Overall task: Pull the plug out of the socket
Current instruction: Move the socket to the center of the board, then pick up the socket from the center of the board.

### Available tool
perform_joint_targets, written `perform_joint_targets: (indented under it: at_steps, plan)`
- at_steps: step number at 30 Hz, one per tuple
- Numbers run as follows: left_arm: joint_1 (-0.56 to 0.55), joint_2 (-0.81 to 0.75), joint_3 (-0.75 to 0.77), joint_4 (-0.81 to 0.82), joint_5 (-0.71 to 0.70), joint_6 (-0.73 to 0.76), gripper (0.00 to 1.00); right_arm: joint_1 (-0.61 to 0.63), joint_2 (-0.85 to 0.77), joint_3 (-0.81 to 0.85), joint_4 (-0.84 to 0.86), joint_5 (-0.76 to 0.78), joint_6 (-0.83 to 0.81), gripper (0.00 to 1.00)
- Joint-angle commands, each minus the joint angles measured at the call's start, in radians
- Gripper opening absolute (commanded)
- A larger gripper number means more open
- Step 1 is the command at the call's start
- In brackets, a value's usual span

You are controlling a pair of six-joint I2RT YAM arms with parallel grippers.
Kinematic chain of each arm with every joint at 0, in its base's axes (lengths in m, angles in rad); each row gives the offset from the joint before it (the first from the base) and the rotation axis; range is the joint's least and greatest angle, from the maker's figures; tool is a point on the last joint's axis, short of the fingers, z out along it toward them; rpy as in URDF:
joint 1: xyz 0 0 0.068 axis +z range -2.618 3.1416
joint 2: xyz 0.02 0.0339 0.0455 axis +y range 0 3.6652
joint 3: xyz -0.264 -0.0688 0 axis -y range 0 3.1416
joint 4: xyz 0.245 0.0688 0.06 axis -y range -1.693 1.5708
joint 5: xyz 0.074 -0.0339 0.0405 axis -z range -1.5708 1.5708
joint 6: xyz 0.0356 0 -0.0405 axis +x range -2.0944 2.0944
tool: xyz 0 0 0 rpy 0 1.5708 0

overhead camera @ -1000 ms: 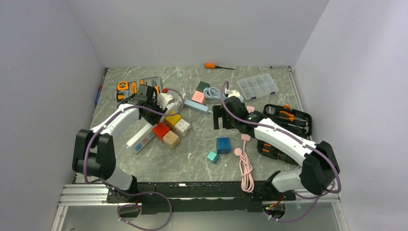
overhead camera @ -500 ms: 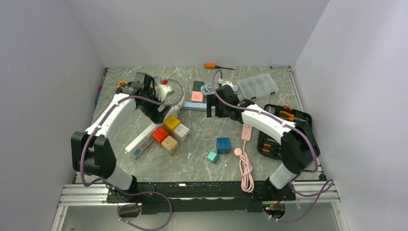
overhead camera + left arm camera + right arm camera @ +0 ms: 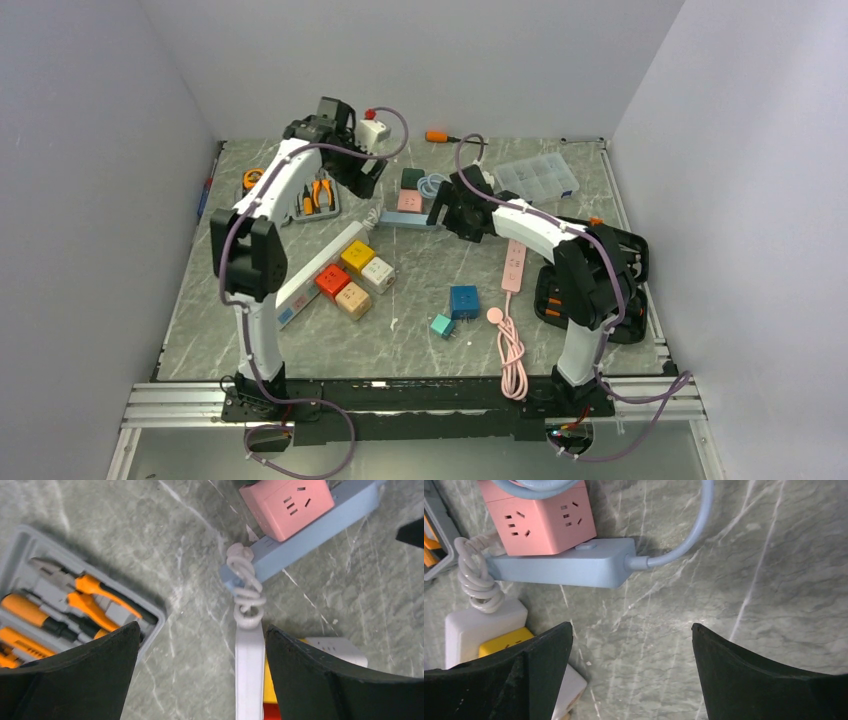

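Grey, white-veined marble surface (image 3: pixel 420 340), closed in by plain pale walls (image 3: pixel 420 60) on three sides. A white strip (image 3: pixel 305 272) lies diagonally left of centre, with four cube plugs (image 3: pixel 358 254) in yellow, white, red and tan against its right side. The left claw (image 3: pixel 201 630), spread wide and empty, hangs above the strip's coiled cord (image 3: pixel 245 582), near a tool tray (image 3: pixel 27 545). The right claw (image 3: pixel 631 627), likewise wide and empty, hovers by a blue strip (image 3: pixel 559 567) and a pink cube (image 3: pixel 541 517).
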Motion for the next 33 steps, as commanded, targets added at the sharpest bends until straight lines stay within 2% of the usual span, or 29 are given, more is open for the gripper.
perform_joint_targets:
  at_steps: [1, 8, 15, 20, 23, 28, 33]
  plan:
    - [-0.046, 0.085, 0.085, 0.018, -0.039, -0.054, 0.93, 0.003, -0.037, -0.036, 0.078, -0.019, 0.104, 0.89]
    - [-0.068, 0.200, 0.127, -0.002, -0.012, -0.126, 0.67, 0.002, -0.111, -0.114, 0.119, 0.049, 0.088, 0.88]
    - [-0.066, 0.257, 0.160, 0.000, 0.007, -0.171, 0.65, 0.003, -0.136, -0.142, 0.140, 0.071, 0.073, 0.85]
    - [-0.066, 0.274, 0.180, 0.009, 0.026, -0.173, 0.53, 0.003, -0.111, -0.124, 0.142, 0.088, 0.088, 0.84]
    - [-0.067, 0.259, 0.142, 0.031, 0.042, -0.164, 0.45, -0.002, -0.071, -0.091, 0.143, 0.102, 0.113, 0.81]
    - [-0.070, 0.181, -0.021, 0.096, 0.049, -0.121, 0.33, -0.016, 0.006, -0.041, 0.133, 0.087, 0.180, 0.77]
    - [-0.082, 0.124, -0.144, 0.127, 0.044, -0.065, 0.21, -0.019, 0.032, -0.070, 0.167, 0.067, 0.261, 0.75]
